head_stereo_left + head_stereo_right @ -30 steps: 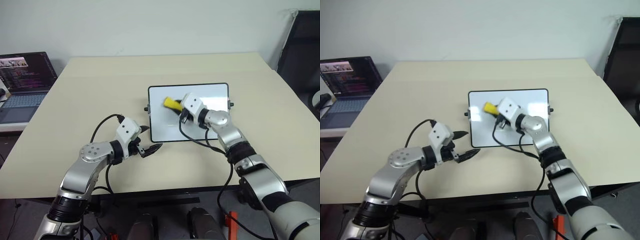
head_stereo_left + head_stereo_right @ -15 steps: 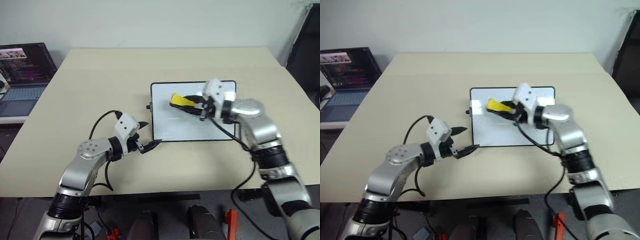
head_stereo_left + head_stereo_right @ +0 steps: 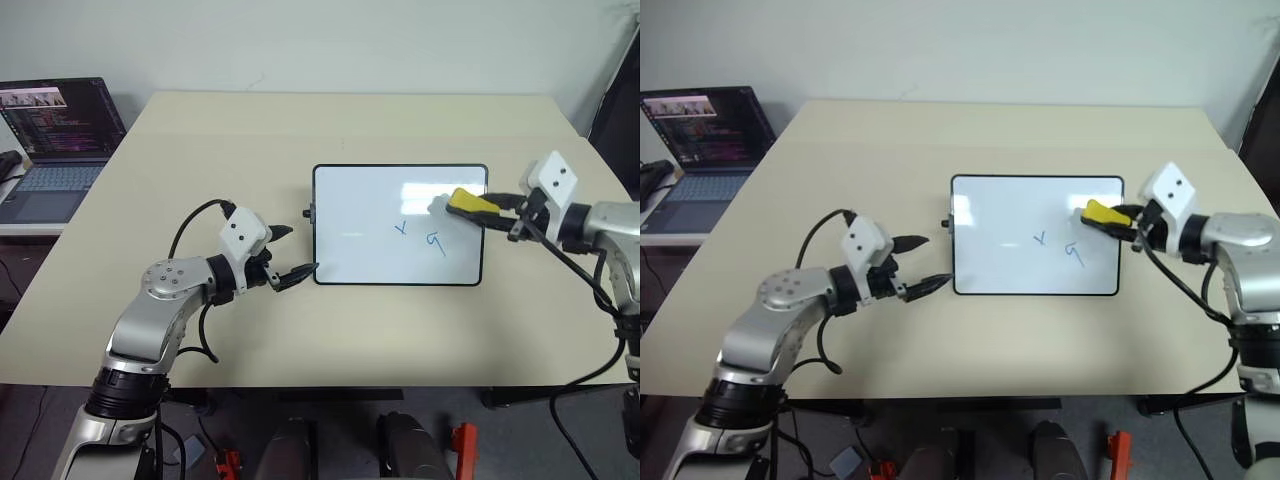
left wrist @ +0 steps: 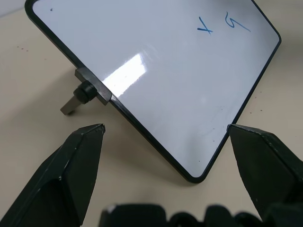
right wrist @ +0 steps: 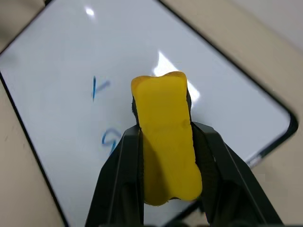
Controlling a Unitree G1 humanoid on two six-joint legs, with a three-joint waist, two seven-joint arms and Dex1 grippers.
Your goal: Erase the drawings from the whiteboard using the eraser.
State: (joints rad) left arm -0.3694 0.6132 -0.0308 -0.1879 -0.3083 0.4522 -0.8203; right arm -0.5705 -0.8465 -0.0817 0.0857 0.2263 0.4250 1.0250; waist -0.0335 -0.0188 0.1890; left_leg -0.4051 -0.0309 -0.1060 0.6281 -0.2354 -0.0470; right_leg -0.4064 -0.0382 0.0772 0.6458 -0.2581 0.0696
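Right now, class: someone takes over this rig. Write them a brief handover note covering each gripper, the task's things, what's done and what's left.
Right gripper: shut on the yellow eraser, held over the whiteboard's right edge.
Left gripper: open, beside the board's near-left corner, holding nothing.
Whiteboard lies flat on the table.
Done: the rest of the board looks clean.
Left: two blue drawings, a tick and a hooked scribble, remain right of centre; wipe both.
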